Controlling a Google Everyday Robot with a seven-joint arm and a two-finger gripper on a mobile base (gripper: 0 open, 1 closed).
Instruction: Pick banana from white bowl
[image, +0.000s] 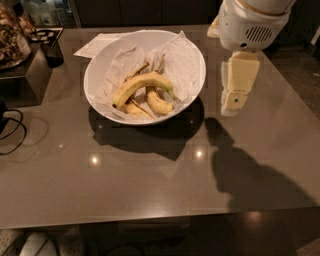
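Observation:
The banana (142, 83) is long, curved and yellow and lies across the middle of the white bowl (100, 60), which is lined with crinkled white paper. A short stubby banana (159, 104) and another banana with a brown stem lie beside and under it. My gripper (234, 102) hangs from the white arm head, pointing down, just right of the bowl's rim and above the table. It holds nothing.
The bowl stands on a brown-grey glossy table (150, 180). A sheet of paper (97, 45) lies behind the bowl. A dark block with clutter (30, 55) stands at the far left, and black cables (10, 130) lie at the left edge.

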